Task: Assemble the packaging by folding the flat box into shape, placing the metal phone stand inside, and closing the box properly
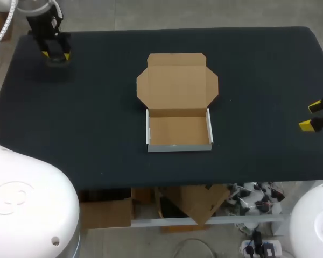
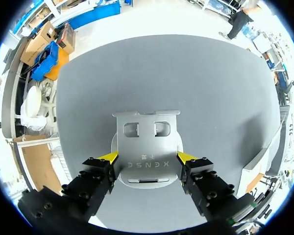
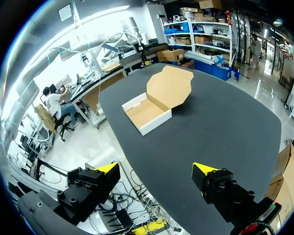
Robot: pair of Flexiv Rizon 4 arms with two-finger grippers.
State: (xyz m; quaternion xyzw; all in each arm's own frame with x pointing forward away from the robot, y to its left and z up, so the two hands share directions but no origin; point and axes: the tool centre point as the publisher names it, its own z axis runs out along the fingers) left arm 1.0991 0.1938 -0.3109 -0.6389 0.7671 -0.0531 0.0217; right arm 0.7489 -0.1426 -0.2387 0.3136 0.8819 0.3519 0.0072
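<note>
Left claw point(image 2: 147, 157) sits closest to the lens, both tips pressed on the side edges of the metal phone stand point(image 2: 146, 147), whose long axis runs straight ahead. Head view: this claw is at the worktop's point(image 1: 70, 134) 10 o'clock corner. Box point(image 1: 178, 131) at centre, lid open, toward 4 o'clock from it. Right claw point(image 1: 315, 115) at 3 o'clock, spread, empty. Stand hidden under the claw from above; lifted or resting, cannot tell.

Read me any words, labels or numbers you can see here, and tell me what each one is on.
On the metal phone stand, between the left gripper's fingers: one short row of stamped marks, seen upside down, too small to read with certainty.
On the cardboard box: no print visible.
</note>
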